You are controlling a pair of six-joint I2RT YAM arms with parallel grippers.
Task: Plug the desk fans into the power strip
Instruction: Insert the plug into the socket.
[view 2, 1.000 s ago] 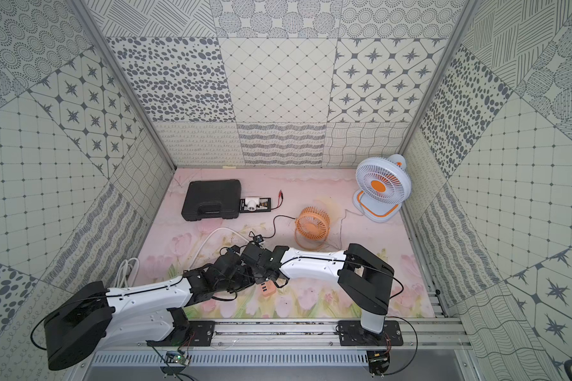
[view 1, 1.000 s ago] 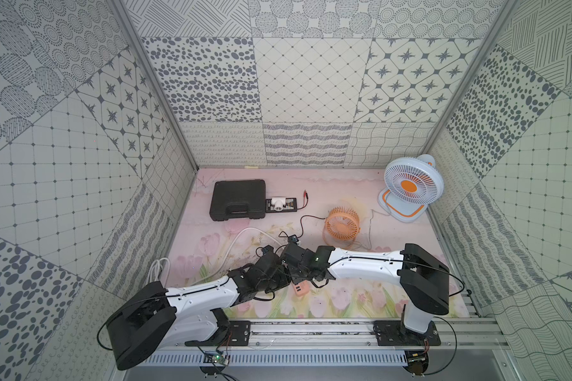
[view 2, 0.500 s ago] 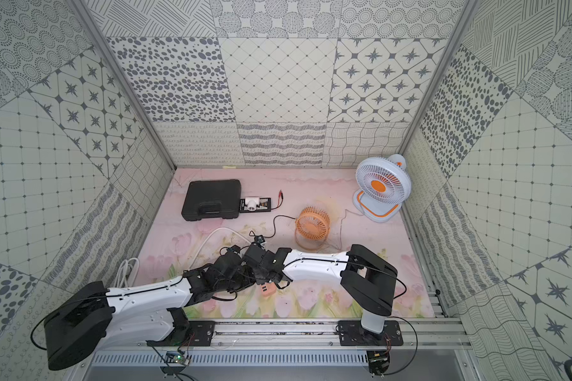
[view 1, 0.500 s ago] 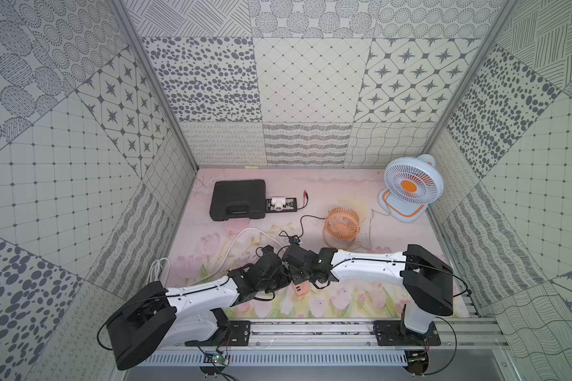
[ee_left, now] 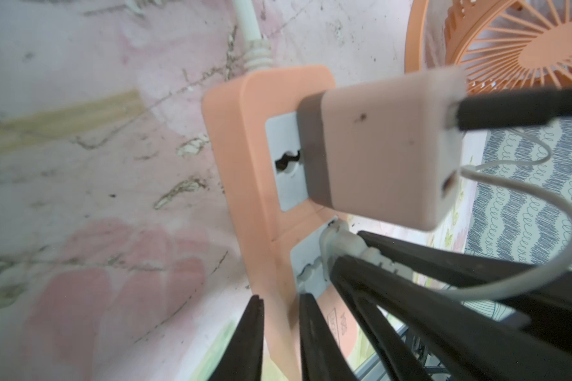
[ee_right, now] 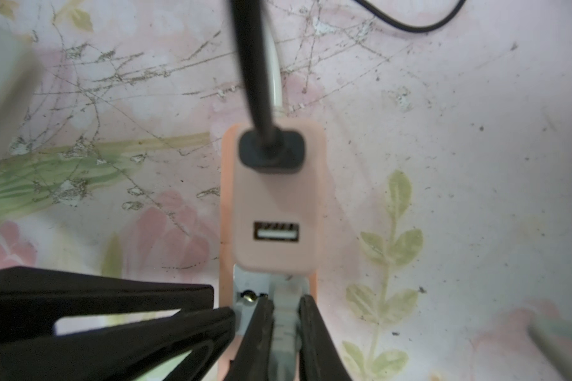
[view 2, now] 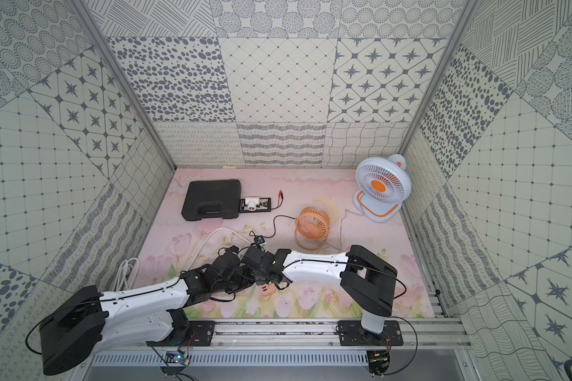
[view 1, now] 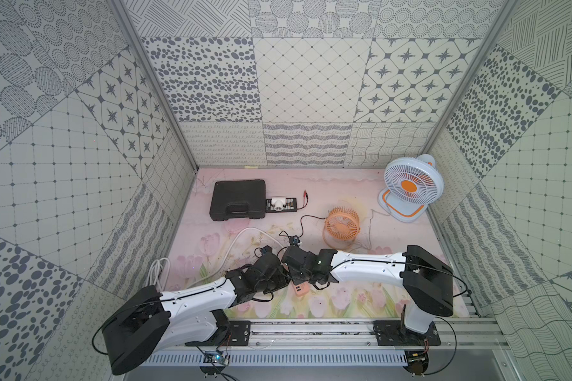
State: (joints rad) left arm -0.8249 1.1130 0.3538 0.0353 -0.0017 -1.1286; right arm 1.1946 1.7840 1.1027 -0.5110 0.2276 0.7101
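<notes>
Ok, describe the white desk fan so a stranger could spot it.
Look to the far right corner of the floral mat. The desk fan stands upright there. Unlike the smaller orange fan, its grille is white with an orange hub.

Carrying on a pink floral mat (view 1: 344,306): a case (view 1: 238,199) at back left with a box (view 1: 280,205) touching it, a white fan (view 1: 410,186) standing back right, an orange fan (view 1: 342,225) near it, the strip (view 1: 300,290) front centre, a coiled cord (view 1: 159,273) at left.

White plug (ee_right: 283,315) between fingers (ee_right: 257,333)
</notes>
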